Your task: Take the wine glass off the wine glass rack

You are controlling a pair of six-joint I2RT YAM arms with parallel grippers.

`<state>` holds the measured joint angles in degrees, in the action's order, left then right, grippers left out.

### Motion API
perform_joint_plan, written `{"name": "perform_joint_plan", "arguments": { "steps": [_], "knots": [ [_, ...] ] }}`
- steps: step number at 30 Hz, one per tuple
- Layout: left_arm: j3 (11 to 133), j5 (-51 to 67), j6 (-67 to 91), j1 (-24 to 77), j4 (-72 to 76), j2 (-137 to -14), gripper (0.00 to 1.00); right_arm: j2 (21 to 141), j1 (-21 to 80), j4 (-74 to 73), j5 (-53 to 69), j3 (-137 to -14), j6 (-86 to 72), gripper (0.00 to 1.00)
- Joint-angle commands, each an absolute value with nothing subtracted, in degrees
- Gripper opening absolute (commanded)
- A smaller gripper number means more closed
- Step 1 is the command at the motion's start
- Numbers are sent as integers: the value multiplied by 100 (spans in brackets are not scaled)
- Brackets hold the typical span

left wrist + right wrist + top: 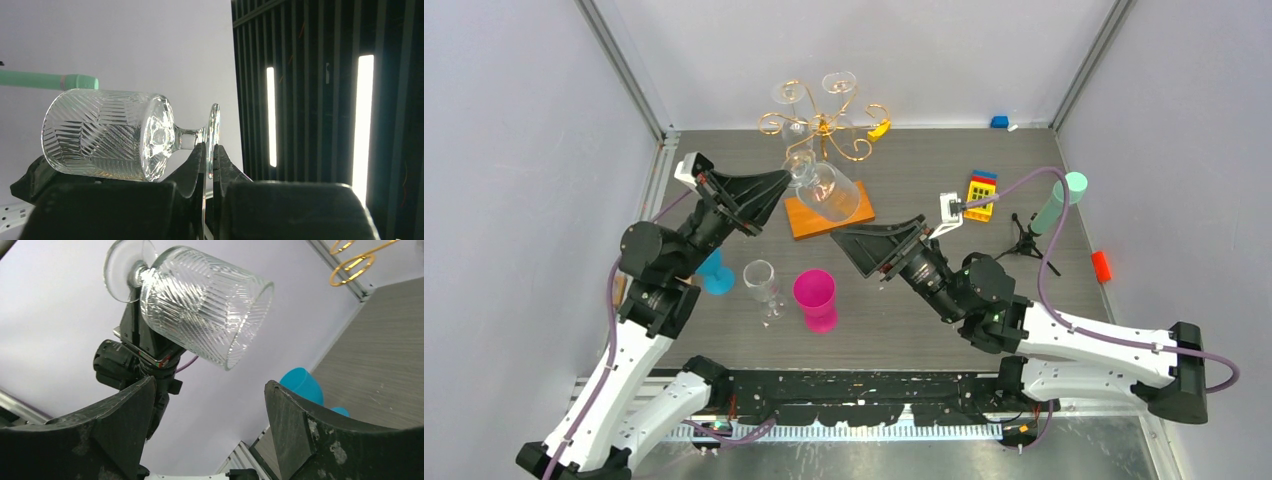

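Observation:
The wine glass [824, 192], clear with a cut chevron pattern, lies tilted on its side in the air over the rack's orange-brown wooden base [799, 222]. My left gripper [786, 178] is shut on its round foot; in the left wrist view the foot [214, 131] sits edge-on between the closed gripper [210, 155], bowl [100, 132] to the left. The gold wire rack [824, 122] stands behind, clear of this glass. My right gripper [849, 240] is open and empty just below the bowl; its wrist view shows the glass [200, 305] above the spread gripper [210, 405].
Two more glasses [789, 95] [838, 82] hang on the rack. A clear glass [762, 283], pink cup [815, 298] and blue cup [716, 272] stand near the front. A black tripod [1024, 238], mint cylinder [1059, 202] and yellow toy [981, 195] are at the right.

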<state>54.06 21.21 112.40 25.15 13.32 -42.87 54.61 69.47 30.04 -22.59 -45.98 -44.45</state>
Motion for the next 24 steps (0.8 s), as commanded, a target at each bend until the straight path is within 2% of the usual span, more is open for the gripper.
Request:
{"name": "perform_joint_plan", "arguments": {
  "steps": [1, 10, 19, 24],
  "knots": [
    [5495, 1905, 11543, 2536, 1959, -4092, 0, 5581, 6950, 4347, -1823, -4814, -3982, 85],
    [5581, 1828, 11671, 2539, 1894, -3990, 0, 5865, 6890, 4929, -1467, -5012, -3451, 85],
    [5509, 1730, 11672, 2533, 1711, -3838, 0, 6252, 6461, 5310, -661, -5305, -3776, 82],
    [5423, 1575, 11639, 2537, 1528, -3718, 0, 6369, 6303, 5875, 93, -5230, -3950, 66]
  ]
}}
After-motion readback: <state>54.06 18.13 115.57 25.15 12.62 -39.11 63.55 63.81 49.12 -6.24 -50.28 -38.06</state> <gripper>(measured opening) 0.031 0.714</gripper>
